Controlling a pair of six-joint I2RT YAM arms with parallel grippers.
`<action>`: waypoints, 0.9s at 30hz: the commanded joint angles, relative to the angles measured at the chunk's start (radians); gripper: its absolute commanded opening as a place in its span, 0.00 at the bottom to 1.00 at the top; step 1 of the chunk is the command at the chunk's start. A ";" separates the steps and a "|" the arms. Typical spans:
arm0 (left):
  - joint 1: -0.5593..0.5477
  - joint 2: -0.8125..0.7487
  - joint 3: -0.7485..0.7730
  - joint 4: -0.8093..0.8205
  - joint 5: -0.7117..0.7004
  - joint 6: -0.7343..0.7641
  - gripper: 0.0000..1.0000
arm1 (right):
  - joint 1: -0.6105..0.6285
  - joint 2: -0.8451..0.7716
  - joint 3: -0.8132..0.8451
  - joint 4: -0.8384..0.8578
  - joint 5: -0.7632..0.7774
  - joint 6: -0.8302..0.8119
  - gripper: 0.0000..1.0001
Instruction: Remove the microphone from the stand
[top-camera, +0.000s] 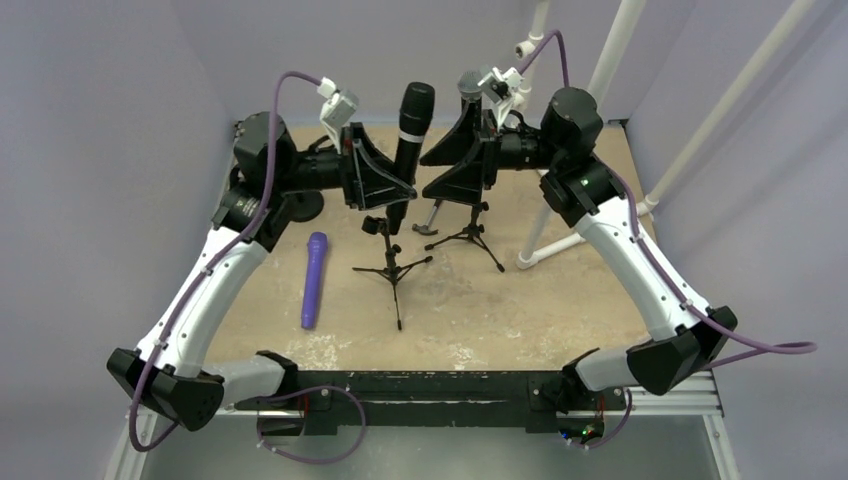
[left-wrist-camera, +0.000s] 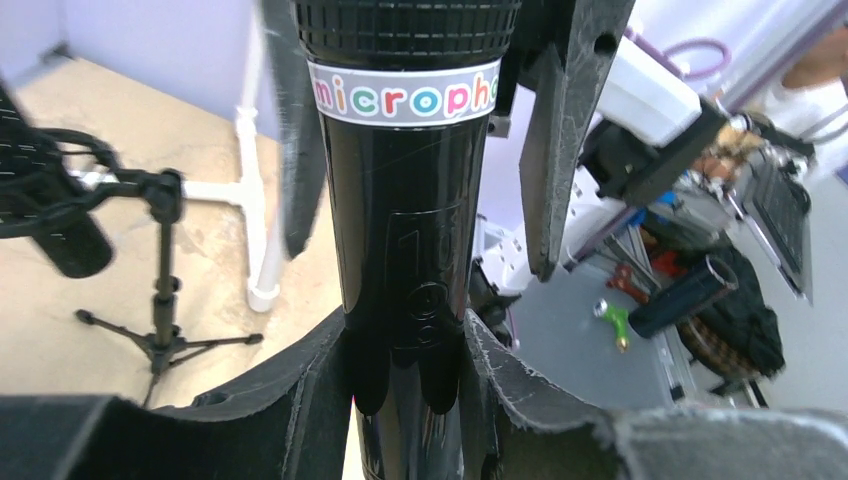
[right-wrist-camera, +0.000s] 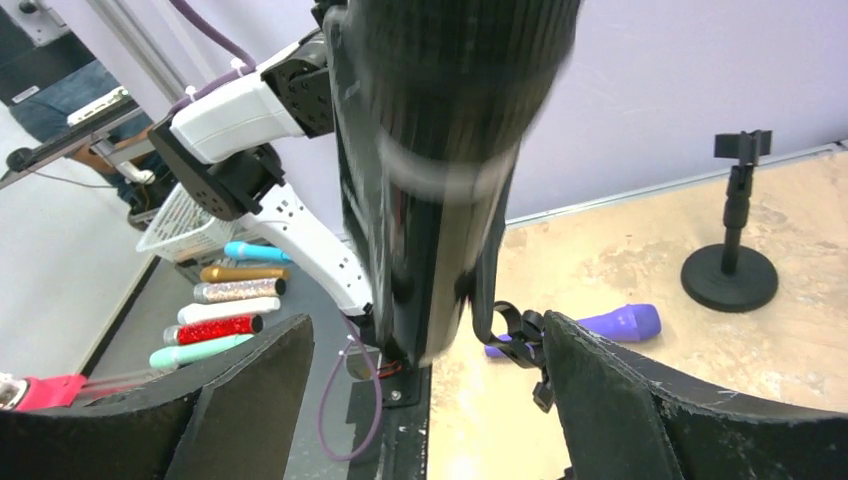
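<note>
In the upper centre of the frame, the left end effector (top-camera: 400, 190) clamps the black microphone (top-camera: 412, 125) (held upright) above its tripod stand (top-camera: 392, 262). The right end effector (top-camera: 424, 178) gapes wide, holding nothing.

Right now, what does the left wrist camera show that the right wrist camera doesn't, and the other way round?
Only left wrist: the left tool clamped on the body of the black microphone, the printed label band readable, and a tripod stand on the table.
Only right wrist: the right tool open, its fingers clear of the microphone on either side, plus a purple microphone lying on the table and a round-base stand.
Both: the black microphone, upright and close to the lens.
</note>
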 joint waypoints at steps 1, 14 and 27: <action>0.111 -0.079 0.002 0.150 -0.009 -0.116 0.00 | -0.043 -0.063 -0.015 -0.009 0.013 -0.018 0.84; 0.551 -0.216 0.166 -0.747 -0.142 0.434 0.00 | -0.078 -0.117 -0.054 -0.103 0.042 -0.108 0.85; 0.734 -0.317 -0.346 -0.842 -0.488 0.707 0.00 | -0.086 -0.163 -0.116 -0.089 0.047 -0.112 0.86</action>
